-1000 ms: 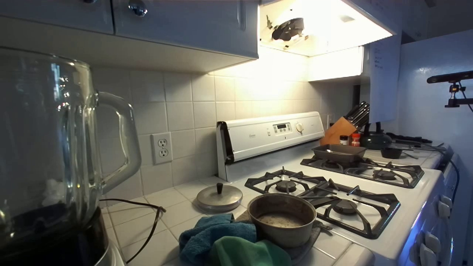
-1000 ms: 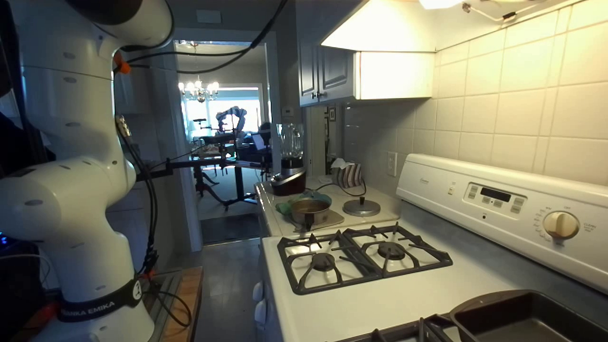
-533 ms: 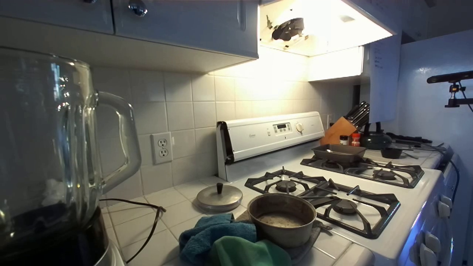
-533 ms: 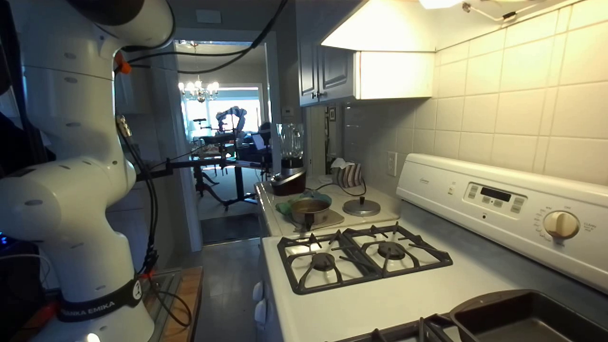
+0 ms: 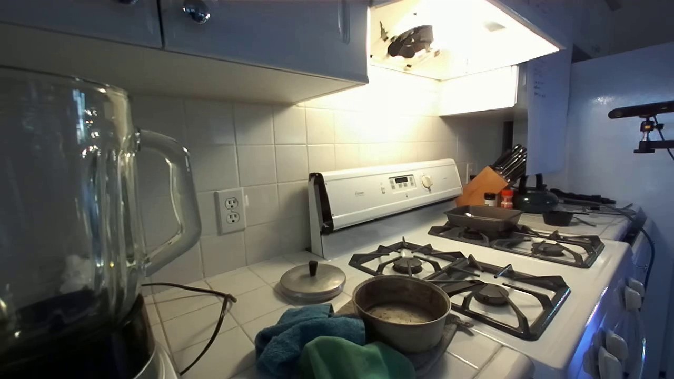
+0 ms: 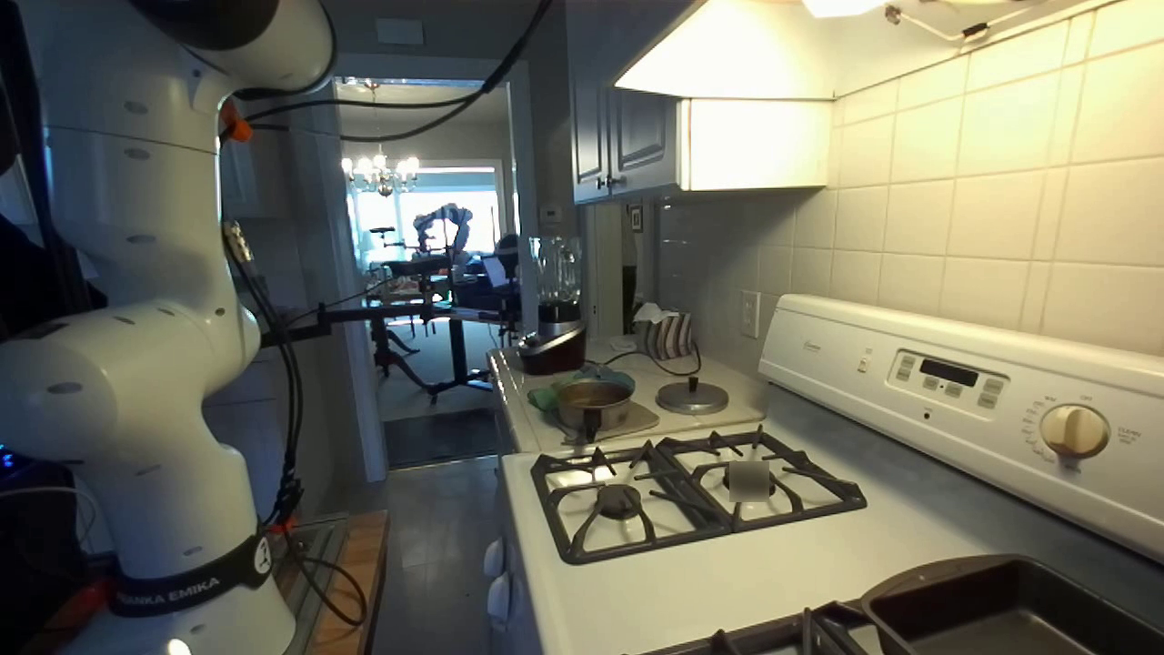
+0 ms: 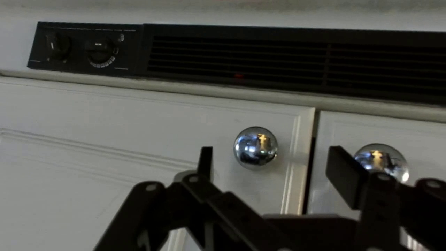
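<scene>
My gripper is open and empty in the wrist view, with its dark fingers spread wide. A round chrome knob on a white cabinet door shows between the fingers, nearer the left one. I cannot tell how far off it is, and no contact shows. A second chrome knob on the right-hand door is partly hidden behind the right finger. A dark gap runs between the doors. The gripper is out of view in both exterior views; the white arm shows in an exterior view.
A black vent panel with dials lies above the doors in the wrist view. Below the lit hood stands the stove. A pot, a lid, cloths and a blender sit on the counter.
The upper part of the arm has shifted very slightly to the right in an exterior view. The pot, lid, pans and cloths have not moved.
</scene>
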You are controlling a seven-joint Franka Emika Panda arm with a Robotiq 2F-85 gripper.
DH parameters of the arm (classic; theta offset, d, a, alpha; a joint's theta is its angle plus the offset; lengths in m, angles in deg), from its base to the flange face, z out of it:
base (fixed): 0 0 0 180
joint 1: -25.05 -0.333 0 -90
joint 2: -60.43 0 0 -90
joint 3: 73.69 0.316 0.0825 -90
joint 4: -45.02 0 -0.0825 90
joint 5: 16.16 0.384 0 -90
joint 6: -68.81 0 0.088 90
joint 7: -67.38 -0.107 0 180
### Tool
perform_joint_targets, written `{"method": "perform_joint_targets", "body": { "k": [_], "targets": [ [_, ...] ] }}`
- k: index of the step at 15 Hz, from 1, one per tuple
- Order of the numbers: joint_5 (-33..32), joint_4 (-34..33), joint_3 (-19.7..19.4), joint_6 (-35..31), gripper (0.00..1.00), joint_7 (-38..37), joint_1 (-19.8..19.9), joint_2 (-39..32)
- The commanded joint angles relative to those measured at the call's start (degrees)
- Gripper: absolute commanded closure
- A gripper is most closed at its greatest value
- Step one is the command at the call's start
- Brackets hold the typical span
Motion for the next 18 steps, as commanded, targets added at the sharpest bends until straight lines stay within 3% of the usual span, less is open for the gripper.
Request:
{"method": "perform_joint_targets", "body": {
  "k": [1, 5, 6, 7, 10, 14, 18],
  "targets": [
    [1.7, -3.0, 0.2, -1.1, 0.47, 1.5, 0.4, -1.8],
    [2.9, -2.9, 0.3, -3.3, 0.76, 1.0, 0.5, -2.1],
    [2.8, -2.9, 0.3, -3.0, 0.63, 0.9, 0.5, -2.0],
    [2.5, -3.0, 0.2, -2.6, 0.44, 0.6, 0.5, -1.9],
    [1.9, -3.1, 0.1, -2.2, 0.30, 0.4, 0.3, -2.0],
    [1.4, -3.1, 0.0, -2.1, 0.02, 0.4, 0.2, -2.0],
    [0.1, -3.1, -0.3, -1.6, 0.00, -0.3, 0.0, -2.0]
  ]
}}
